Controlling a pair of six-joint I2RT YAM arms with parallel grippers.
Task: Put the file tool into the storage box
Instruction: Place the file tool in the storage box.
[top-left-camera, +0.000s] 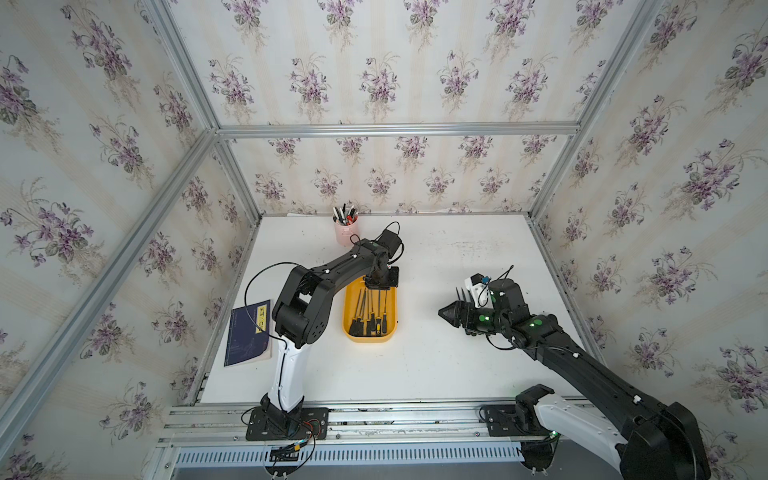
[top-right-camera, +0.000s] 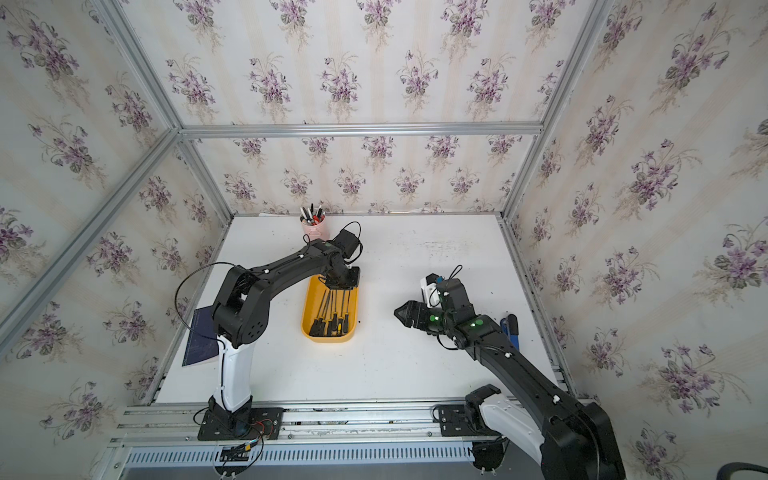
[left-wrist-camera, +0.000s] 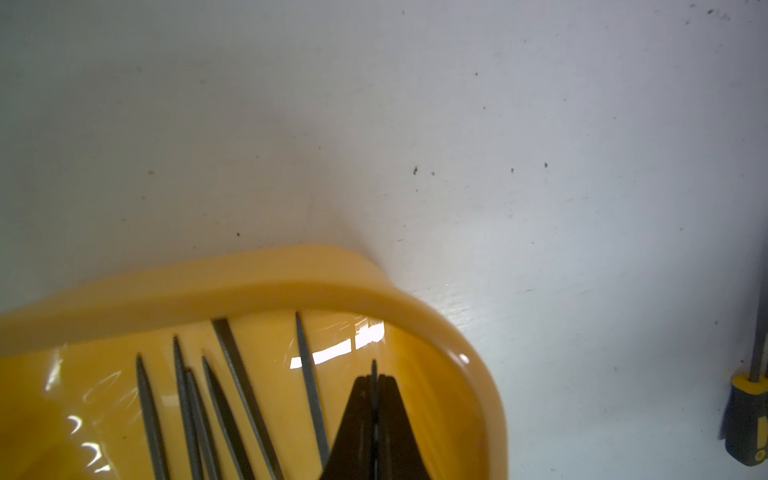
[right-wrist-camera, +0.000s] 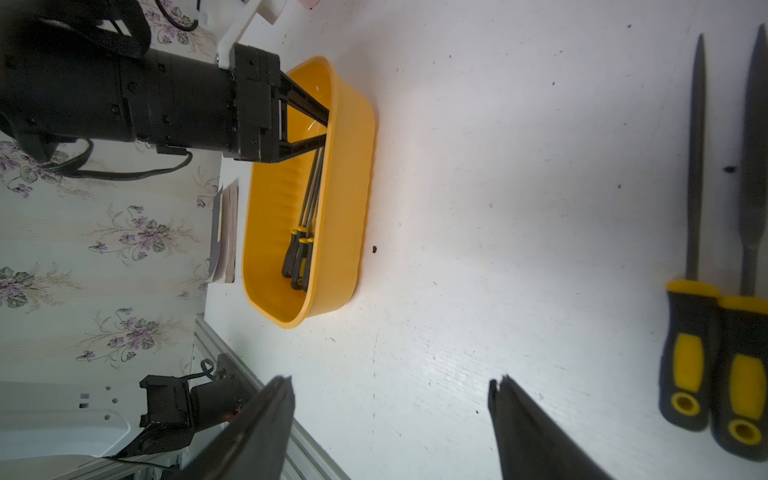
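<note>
Left gripper (left-wrist-camera: 374, 380) clamps a file (left-wrist-camera: 374, 366) by its tip inside the storage box (left-wrist-camera: 249, 291) among other files (left-wrist-camera: 309, 395); right gripper (right-wrist-camera: 390, 382) stands open.

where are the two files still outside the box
The two files lie side by side on the white table, right of the storage box and close beside the open right gripper; a top view shows only their ends.

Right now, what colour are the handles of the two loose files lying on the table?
Black with yellow patches; the handles show best in the right wrist view.
</note>
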